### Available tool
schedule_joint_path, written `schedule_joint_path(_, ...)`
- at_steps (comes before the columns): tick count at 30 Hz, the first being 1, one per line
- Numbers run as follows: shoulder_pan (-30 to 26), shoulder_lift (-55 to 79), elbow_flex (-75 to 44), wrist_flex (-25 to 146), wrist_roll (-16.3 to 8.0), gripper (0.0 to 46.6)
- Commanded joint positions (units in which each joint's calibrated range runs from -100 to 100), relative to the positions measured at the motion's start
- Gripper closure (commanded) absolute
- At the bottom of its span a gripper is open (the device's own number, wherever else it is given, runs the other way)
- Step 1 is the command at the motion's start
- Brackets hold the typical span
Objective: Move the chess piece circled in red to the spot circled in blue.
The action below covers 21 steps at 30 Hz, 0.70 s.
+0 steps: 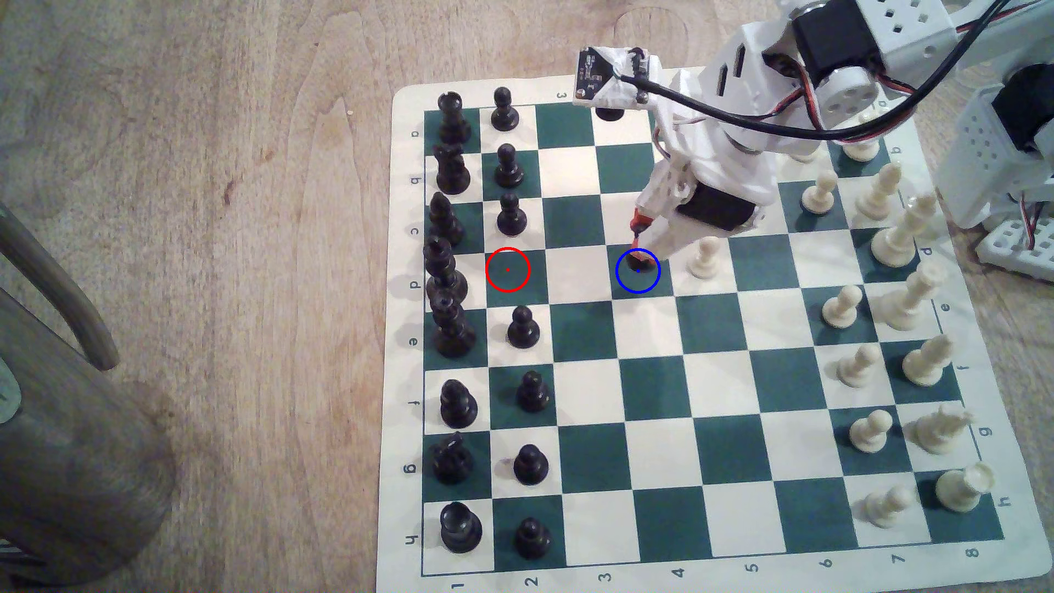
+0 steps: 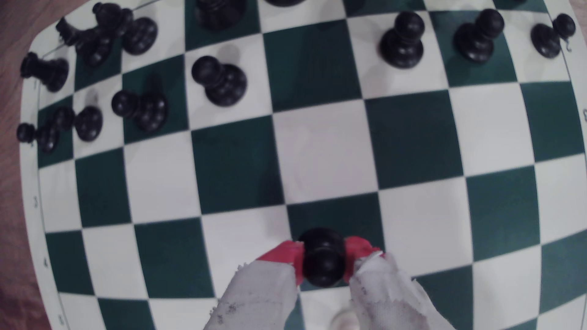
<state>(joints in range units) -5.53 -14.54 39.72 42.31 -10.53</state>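
Observation:
The chess piece (image 1: 637,263), a small glossy black pawn, is inside the blue ring on the spot (image 1: 639,283), a dark green square. My gripper (image 1: 639,255) reaches down over it from the exterior view's upper right. In the wrist view the red fingertips (image 2: 286,254) press on both sides of the pawn (image 2: 323,268), so my gripper (image 2: 324,254) is shut on it over the green square (image 2: 333,215). Whether its base touches the board I cannot tell. The red-ringed green square (image 1: 507,269) stands bare.
A cream-white pawn (image 1: 705,256) stands one square to the exterior view's right of the gripper. Several black pawns (image 1: 523,328) and taller black pieces (image 1: 450,328) line the exterior view's left side. White pieces (image 1: 898,239) crowd the right. A wooden post (image 1: 74,479) stands off the board (image 1: 399,399).

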Motion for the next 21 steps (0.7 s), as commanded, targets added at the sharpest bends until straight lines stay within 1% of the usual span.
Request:
schedule_joint_path(1,-0.5,-0.7,-0.6,-1.3,-0.2,46.4)
schedule_joint_path(9,0.1,2.9,-0.3,-2.5,0.4,46.4)
schedule_joint_path(21,0.2,5.6,1.1,-4.9,0.6,46.4)
